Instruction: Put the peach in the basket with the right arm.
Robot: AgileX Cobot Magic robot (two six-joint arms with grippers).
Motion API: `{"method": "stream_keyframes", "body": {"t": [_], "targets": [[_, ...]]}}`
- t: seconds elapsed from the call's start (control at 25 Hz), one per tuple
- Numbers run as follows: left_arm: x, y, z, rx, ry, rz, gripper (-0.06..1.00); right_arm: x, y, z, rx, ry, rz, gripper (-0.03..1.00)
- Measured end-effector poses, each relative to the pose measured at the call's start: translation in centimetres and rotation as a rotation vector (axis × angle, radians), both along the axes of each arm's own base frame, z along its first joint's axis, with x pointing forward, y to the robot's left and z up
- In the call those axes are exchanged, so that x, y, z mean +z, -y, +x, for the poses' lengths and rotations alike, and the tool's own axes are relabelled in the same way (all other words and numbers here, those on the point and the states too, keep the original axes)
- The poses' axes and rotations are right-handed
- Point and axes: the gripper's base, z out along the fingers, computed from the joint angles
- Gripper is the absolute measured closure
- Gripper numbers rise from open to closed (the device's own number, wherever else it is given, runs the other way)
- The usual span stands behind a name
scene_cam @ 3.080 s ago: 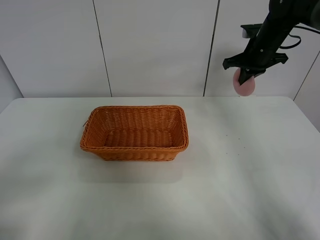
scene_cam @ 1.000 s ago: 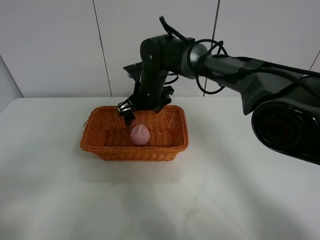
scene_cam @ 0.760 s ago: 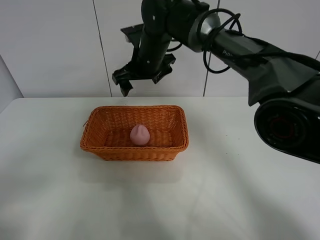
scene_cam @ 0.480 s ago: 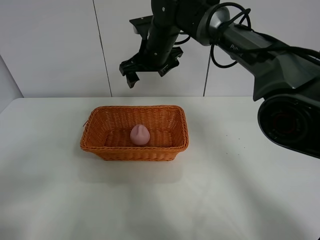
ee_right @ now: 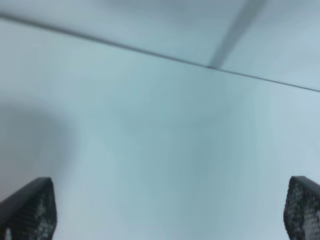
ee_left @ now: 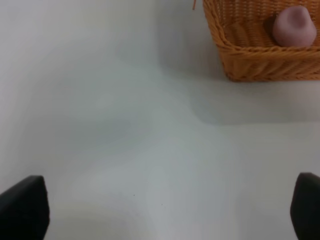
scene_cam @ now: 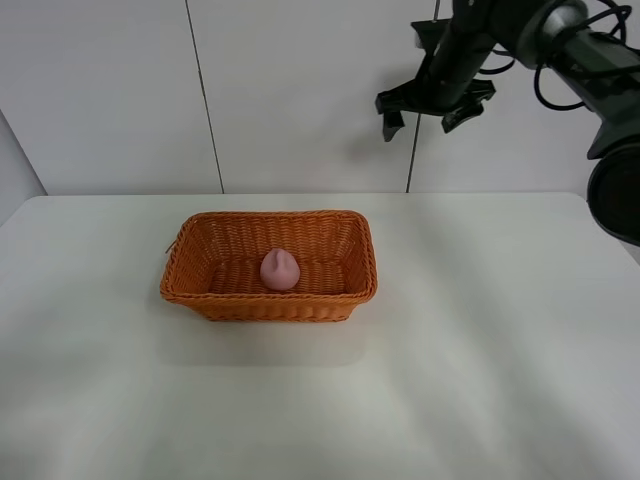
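Observation:
The pink peach (scene_cam: 280,269) lies inside the orange wicker basket (scene_cam: 200,290), near its middle, tip up. It also shows in the left wrist view as the peach (ee_left: 295,27) within the basket (ee_left: 250,65). My right gripper (scene_cam: 430,115) hangs open and empty high at the upper right, well away from the basket, on the black right arm (scene_cam: 530,25). In the right wrist view only its two fingertips (ee_right: 30,207) show against the table and wall. The left gripper (ee_left: 165,210) stands open over bare table, its fingertips (ee_left: 22,207) at the frame's corners.
The white table (scene_cam: 480,360) stretches around the basket, with its back edge against a panelled white wall (scene_cam: 300,90). The left arm itself is outside the exterior high view.
The right arm has swung from above the basket's back rim far to the upper right, gripper open and empty. The peach stays in the basket.

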Motion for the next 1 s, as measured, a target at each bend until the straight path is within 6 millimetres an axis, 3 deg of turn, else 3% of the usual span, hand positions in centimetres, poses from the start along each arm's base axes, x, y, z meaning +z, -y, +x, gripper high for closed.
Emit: {"method": "stream_keyframes", "body": {"t": [0.08, 0.24, 0.4, 0.52, 0.8, 1.0], "targets": [[0.0, 0.0, 0.0, 0.000, 0.000, 0.000, -0.05, 0.0, 3.4, 0.6, -0.067, -0.001, 0.007, 0.27], [0.0, 0.0, 0.0, 0.000, 0.000, 0.000, -0.05, 0.0, 7.9, 1.1, -0.155, -0.004, 0.029, 0.27], [0.0, 0.0, 0.0, 0.000, 0.000, 0.000, -0.05, 0.0, 10.7, 1.3, -0.211, -0.005, 0.039, 0.27], [0.0, 0.0, 0.0, 0.000, 0.000, 0.000, -0.05, 0.0, 11.3, 1.3, -0.223, -0.005, 0.047, 0.27], [0.0, 0.0, 0.0, 0.000, 0.000, 0.000, -0.05, -1.0, 10.7, 0.2, -0.177, -0.076, 0.027, 0.27], [0.0, 0.0, 0.0, 0.000, 0.000, 0.000, -0.05, -0.4, 10.8, -2.8, -0.173, -0.145, 0.016, 0.27]]}}
